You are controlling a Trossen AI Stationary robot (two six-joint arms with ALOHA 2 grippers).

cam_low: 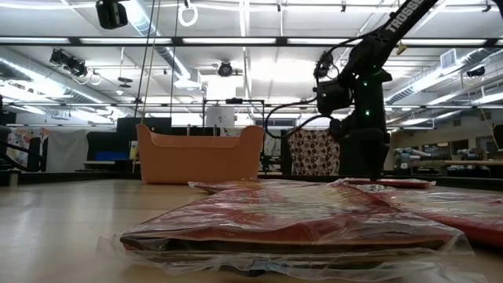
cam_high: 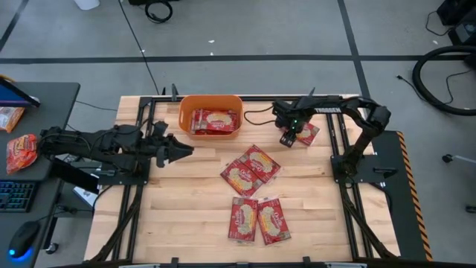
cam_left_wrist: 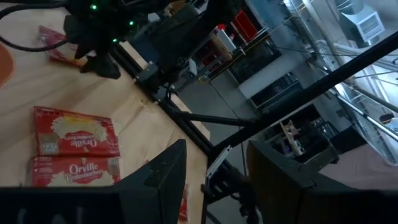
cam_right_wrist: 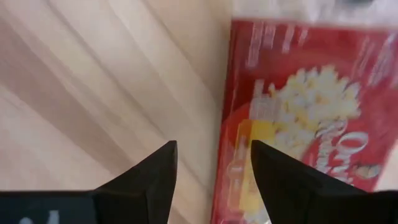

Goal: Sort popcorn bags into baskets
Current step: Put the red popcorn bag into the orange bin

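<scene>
The orange basket (cam_high: pixel 210 115) stands at the table's far edge with several red popcorn bags (cam_high: pixel 216 121) lying in it; it also shows in the low view (cam_low: pixel 200 153). Two bags (cam_high: pixel 251 170) lie overlapping at mid-table. Two more (cam_high: pixel 258 219) lie side by side nearer the front. One bag (cam_high: pixel 308 132) lies flat by the far right. My right gripper (cam_high: pixel 288 138) is open and points down over that bag's left edge (cam_right_wrist: pixel 233 124); one finger stands over the bag, the other over bare wood. My left gripper (cam_high: pixel 184 150) is open and hovers level, left of the mid-table bags. My right gripper comes at the far-right bag from above, its fingers either side of the bag's left edge (cam_right_wrist: pixel 231 143). I cannot tell whether a finger touches the bag. The bag lies flat on the table.
Black frame rails (cam_high: pixel 149 141) run along the table's left, right and far sides. A cable (cam_high: pixel 256 115) runs from the right arm toward the basket. Bare wood (cam_high: pixel 186 208) lies front left. A side desk (cam_high: pixel 37 134) with snack packets stands beyond the left edge.
</scene>
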